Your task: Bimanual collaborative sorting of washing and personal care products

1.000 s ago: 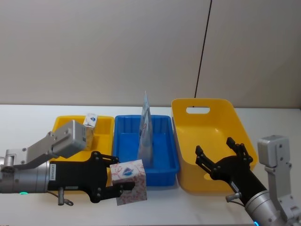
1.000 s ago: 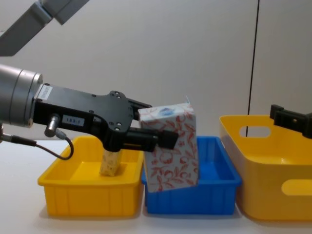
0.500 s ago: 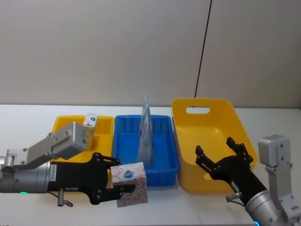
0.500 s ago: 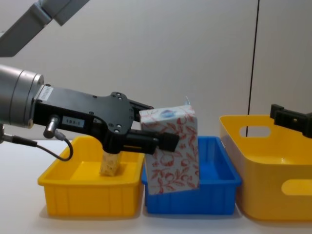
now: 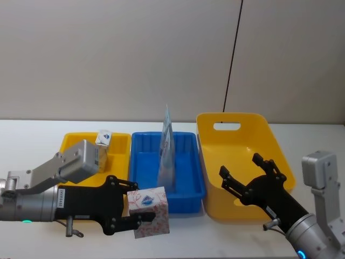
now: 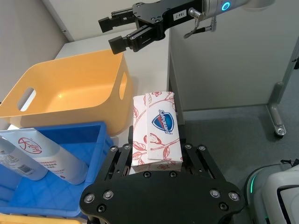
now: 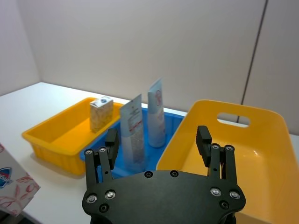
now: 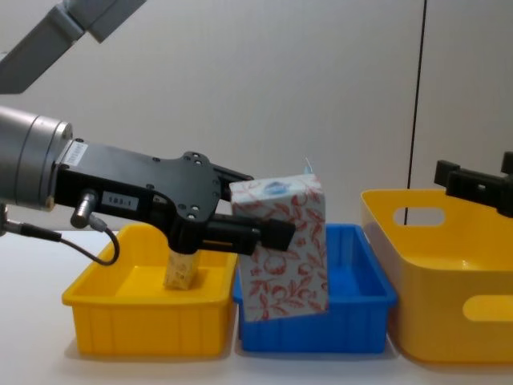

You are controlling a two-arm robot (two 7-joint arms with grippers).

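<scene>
Nearest, at the left: left gripper clamped on a floral carton, blue mark upward, slightly tilted, held clear of the white table just on the near side of the junction between the small yellow bin and the blue bin. Nearest, at the right: right gripper spread wide and grasping nothing, hovering over the near part of the large yellow tub. Looks like the carrying step of the sort, carton picked and not yet placed; possibly a handover toward the open right gripper, though hard to call. Next, probably: lift the carton above a bin rim without clipping the wall, level it, lower it, then let go; or else bring it rightward between the spread fingers opposite and release only after a firm grip there. Farther back: a second, smaller carton standing at the far end of the small yellow bin; a tall pale-blue pouch upright in the blue bin, with another like it just beside in the right wrist view; nothing visible inside the tub. Beyond: bare matt table top, then a plain pale wall split by one dark vertical line
</scene>
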